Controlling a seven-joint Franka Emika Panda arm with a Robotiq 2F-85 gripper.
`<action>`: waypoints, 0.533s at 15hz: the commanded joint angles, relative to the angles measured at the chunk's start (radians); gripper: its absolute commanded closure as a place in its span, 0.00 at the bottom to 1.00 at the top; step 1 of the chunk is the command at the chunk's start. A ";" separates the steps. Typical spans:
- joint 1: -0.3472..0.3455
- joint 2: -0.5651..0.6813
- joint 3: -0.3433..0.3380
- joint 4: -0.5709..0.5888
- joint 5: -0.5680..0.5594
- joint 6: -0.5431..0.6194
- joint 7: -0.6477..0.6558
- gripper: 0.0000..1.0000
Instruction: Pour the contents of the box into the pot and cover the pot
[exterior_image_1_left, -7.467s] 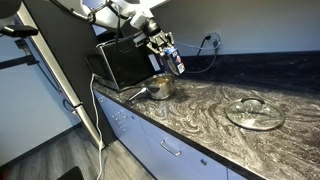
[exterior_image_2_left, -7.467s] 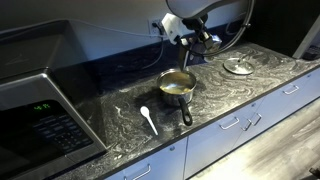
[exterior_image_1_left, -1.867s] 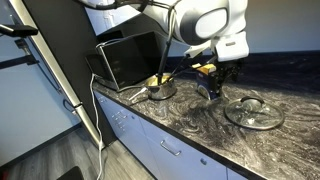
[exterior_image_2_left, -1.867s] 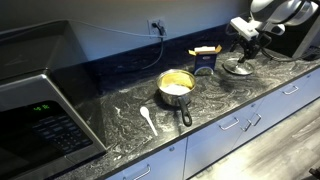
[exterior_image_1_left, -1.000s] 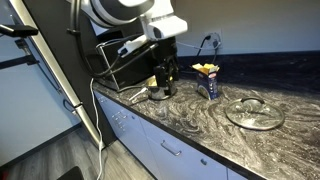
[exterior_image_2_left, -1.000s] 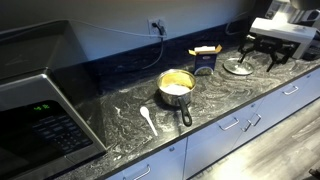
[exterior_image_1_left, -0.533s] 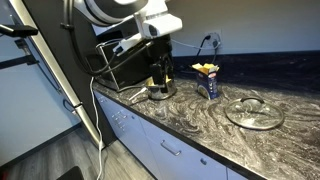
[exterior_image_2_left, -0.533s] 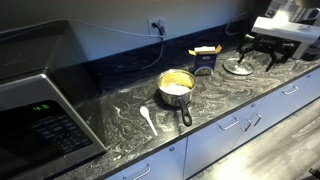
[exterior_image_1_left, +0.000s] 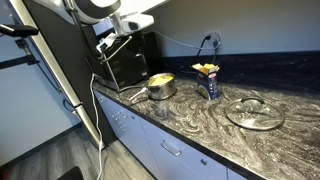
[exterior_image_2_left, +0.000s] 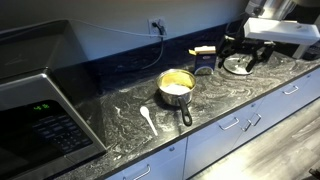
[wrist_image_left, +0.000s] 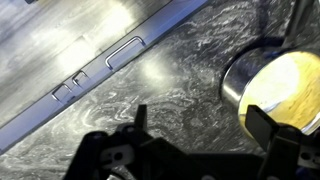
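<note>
The pot (exterior_image_2_left: 177, 88) is a shiny steel saucepan with a dark handle, standing mid-counter. The yellow contents (exterior_image_2_left: 176, 80) lie inside it. In an exterior view the pot (exterior_image_1_left: 160, 88) sits by the black appliance. The blue box (exterior_image_2_left: 203, 62) stands upright behind it, and yellow shows at the top of the box (exterior_image_1_left: 208, 82). The glass lid (exterior_image_2_left: 238, 65) lies flat on the counter, apart from the pot. My gripper (exterior_image_2_left: 243, 50) hangs open and empty above the counter beside the pot. In the wrist view the gripper (wrist_image_left: 200, 125) is open, with the pot (wrist_image_left: 280, 85) at the right.
A white spoon (exterior_image_2_left: 148, 120) lies on the marbled counter (exterior_image_2_left: 120, 110) in front of the pot. A microwave (exterior_image_2_left: 40, 110) fills the near left. The lid (exterior_image_1_left: 255, 112) lies right of the box. Cabinet drawers with handles (wrist_image_left: 125, 52) run below the counter edge.
The arm has swung, so it no longer hides the pot in an exterior view. The gripper has opened, released the box and moved away from it. Pot and lid have not moved; the box now stands on the counter.
</note>
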 joint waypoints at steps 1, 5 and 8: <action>0.051 -0.019 0.058 -0.002 -0.017 0.013 -0.079 0.00; 0.110 0.047 0.124 0.069 -0.020 0.029 -0.180 0.00; 0.145 0.122 0.153 0.131 -0.016 0.082 -0.287 0.00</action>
